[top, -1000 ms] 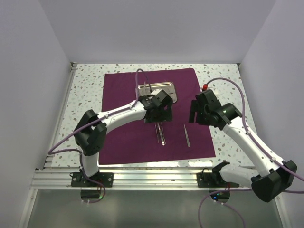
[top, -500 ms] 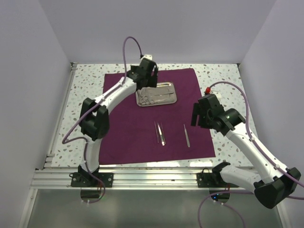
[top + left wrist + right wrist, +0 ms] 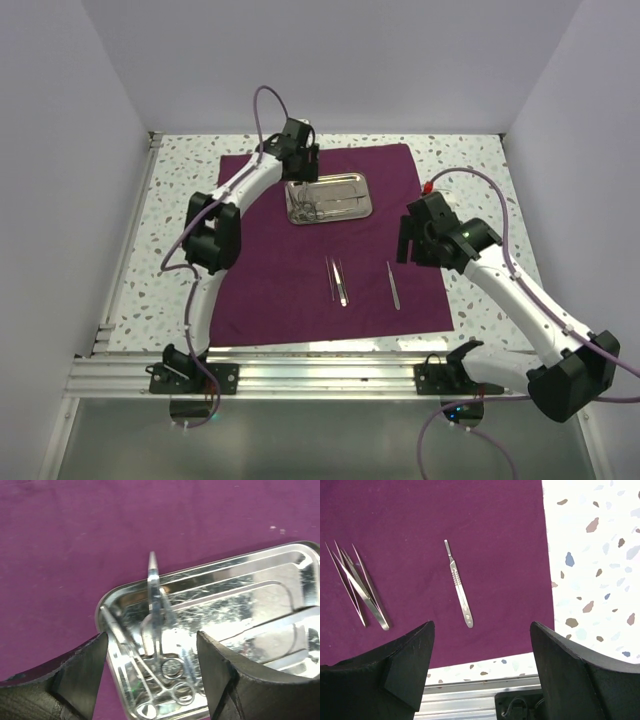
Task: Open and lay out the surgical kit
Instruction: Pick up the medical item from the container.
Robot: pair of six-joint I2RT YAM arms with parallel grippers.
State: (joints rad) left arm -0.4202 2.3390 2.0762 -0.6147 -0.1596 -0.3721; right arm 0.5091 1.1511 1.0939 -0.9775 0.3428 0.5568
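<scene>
Scissors [image 3: 156, 610] in tray [image 3: 260, 580] point tips away from wide-spread, empty left gripper [image 3: 151, 639].

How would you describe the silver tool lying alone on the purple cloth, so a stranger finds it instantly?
Find the large purple cloth on the speckled table. Between its shiny steel tray and its near edge, towards the right, lies one slim silver handle. Unlike the crossed bundle of pointed tweezers on its left, it is a single flat bar with a ribbed grip.

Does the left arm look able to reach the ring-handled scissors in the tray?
Probably yes: the open left gripper hovers over the tray, with the scissors lying uncovered just below it.
</scene>
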